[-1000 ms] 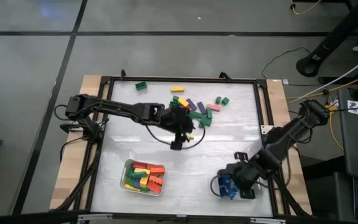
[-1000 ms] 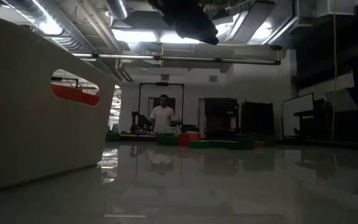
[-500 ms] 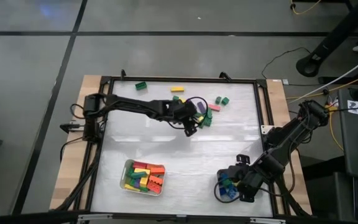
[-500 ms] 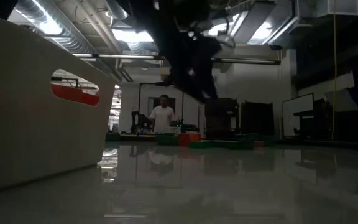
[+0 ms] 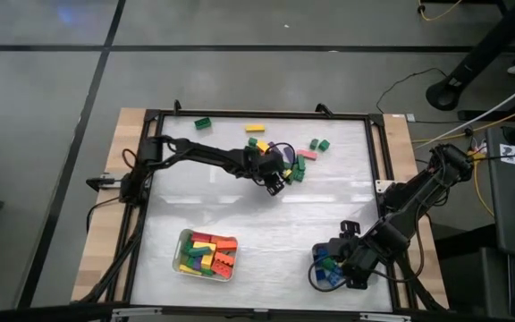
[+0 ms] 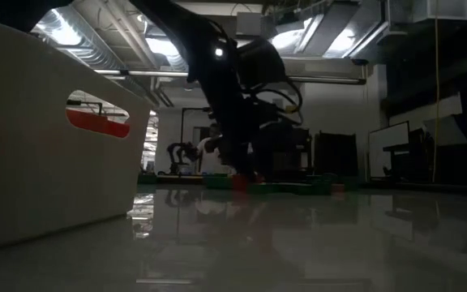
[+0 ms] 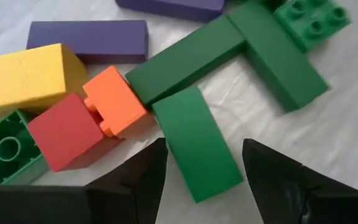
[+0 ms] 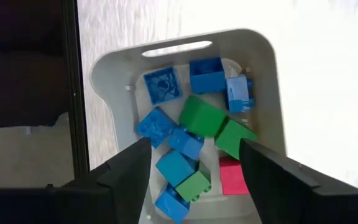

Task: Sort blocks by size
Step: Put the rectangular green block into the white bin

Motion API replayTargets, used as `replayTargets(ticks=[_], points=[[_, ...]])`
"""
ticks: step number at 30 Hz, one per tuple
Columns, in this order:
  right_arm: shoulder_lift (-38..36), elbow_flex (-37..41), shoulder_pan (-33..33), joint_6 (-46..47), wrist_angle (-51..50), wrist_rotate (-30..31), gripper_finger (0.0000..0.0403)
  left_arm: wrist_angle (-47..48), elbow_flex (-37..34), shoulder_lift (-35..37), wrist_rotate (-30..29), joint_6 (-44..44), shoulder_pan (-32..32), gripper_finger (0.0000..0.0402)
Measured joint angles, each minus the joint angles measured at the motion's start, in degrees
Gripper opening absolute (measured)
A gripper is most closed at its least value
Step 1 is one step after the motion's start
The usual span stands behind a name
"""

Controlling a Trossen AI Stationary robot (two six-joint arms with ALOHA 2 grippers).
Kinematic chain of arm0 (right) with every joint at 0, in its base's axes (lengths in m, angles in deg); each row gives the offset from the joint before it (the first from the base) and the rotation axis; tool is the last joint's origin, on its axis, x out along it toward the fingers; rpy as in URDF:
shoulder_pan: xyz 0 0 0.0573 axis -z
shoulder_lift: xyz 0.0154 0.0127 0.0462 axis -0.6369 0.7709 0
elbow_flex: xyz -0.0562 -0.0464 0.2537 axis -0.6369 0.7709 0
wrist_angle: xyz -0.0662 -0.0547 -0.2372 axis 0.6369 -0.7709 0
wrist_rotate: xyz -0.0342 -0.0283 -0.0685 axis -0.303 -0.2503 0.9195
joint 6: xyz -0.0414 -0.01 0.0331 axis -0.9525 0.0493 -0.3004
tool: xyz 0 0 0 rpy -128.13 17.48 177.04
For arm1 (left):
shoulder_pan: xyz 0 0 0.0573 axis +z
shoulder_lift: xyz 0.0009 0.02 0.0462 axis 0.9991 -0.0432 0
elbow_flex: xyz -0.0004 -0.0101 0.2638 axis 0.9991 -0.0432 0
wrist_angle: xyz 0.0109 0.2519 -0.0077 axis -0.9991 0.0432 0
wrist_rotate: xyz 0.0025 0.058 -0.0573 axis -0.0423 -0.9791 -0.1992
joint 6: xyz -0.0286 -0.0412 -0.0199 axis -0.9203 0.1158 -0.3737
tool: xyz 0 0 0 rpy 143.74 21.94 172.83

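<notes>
Left wrist view resolves the pile that the high view shows only as a cluster: a long green block [image 7: 196, 144] lies flat between the two dark fingers [image 7: 143, 176], with an orange block [image 7: 114, 101], a red block [image 7: 65, 131], a yellow block [image 7: 25, 76] and a purple block [image 7: 89, 40] packed beside it. No finger contact with the green block visible; the fingers stand wide apart, one on each side of it.

High view: left arm reaches from the tabletop's left edge across to the pile of blocks [image 5: 286, 159] near the middle of the far edge, left gripper [image 5: 275, 177] low over the pile's near side. Low view shows the same arm dropping steeply to table level at the distant blocks [image 6: 246, 183].

Right wrist view looks straight down into a pale tray [image 8: 264, 56] holding short blue, green and one pink block [image 8: 230, 177]; fingers spread wide, nothing between them. High view places the right gripper [image 5: 351, 259] above that tray [image 5: 312, 274] at the near right corner. A second tray [image 5: 182, 242] with long red, yellow and green blocks sits toward the near left corner.
</notes>
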Motion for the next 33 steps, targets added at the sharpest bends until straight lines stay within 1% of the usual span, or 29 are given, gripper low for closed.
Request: replayTargets(ticks=[5, 10, 13, 16, 18, 21, 23, 26, 28, 33], points=[[0.0, 0.0, 0.0, -0.5, -0.8, 0.0, 0.0241, -0.3, 0.0, -1.5, -0.5, -0.9, 0.0, 0.0196], [0.0, 0.0, 0.0, -4.9, -1.1, 1.9, 0.0241, -0.5, 0.1, -2.4, -0.6, -0.7, 0.0, 0.0194], [0.0, 0.0, 0.6, -7.6, -3.3, 4.1, 0.0241, -0.3, 0.1, -2.4, -0.5, 0.0, 0.0, 0.0173], [0.0, 0.0, 2.5, -10.0, -7.3, 6.2, 0.0241, 0.4, 0.1, -1.9, 0.3, 0.9, -0.2, 0.0133], [0.0, 0.0, 4.4, -12.4, -10.7, 8.3, 0.0241, 1.2, 0.1, -1.4, 2.6, 2.3, -0.3, 0.0112], [0.0, 0.0, 7.9, -17.0, -14.0, 12.1, 0.0241, 2.3, 0.0, 0.1, 6.4, 2.6, -0.5, 0.0112], [0.0, 0.0, 10.9, -20.4, -14.3, 14.0, 0.0241, 3.7, 0.0, 1.6, 9.0, 2.6, -0.8, 0.0112], [0.0, 0.0, 16.6, -23.8, -13.5, 14.9, 0.0241, 6.4, 0.0, 5.2, 11.9, 3.4, -1.4, 0.0112], [0.0, 0.0, 20.7, -24.0, -12.4, 15.0, 0.0241, 9.0, 0.0, 7.6, 13.8, 3.4, -1.9, 0.0112], [0.0, 0.0, 31.2, -24.1, -10.7, 15.4, 0.0241, 19.7, 0.0, 15.2, 20.5, 5.0, -4.5, 0.0122]])
